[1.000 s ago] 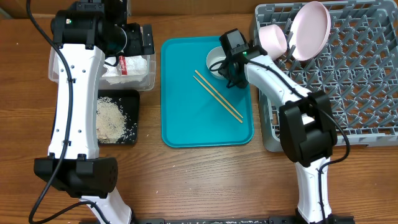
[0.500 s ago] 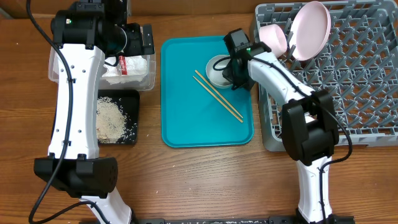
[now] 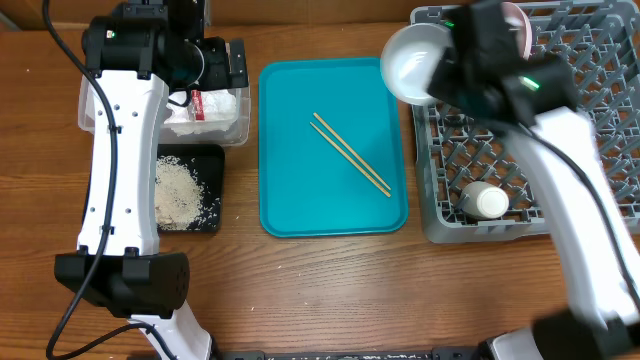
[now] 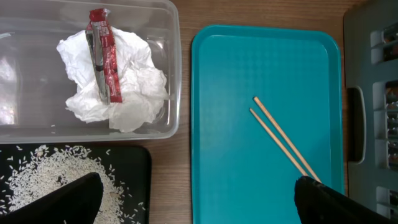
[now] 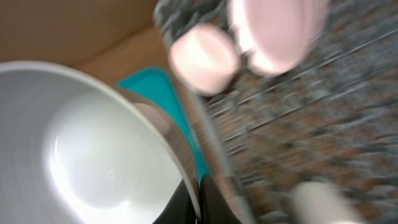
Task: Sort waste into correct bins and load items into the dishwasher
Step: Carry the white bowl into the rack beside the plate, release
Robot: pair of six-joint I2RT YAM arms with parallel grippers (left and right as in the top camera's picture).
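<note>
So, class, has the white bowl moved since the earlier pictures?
Yes. The white bowl shifted right, from inside the teal tray to its right edge, nearer the rack.

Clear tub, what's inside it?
The clear tub holds crumpled white tissue paper with a red snack wrapper lying on top. Anything beneath the tissue is covered.

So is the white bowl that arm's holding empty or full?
Empty. The bowl shows only a bare, glossy white inside in the right wrist view, with nothing in it.
</note>
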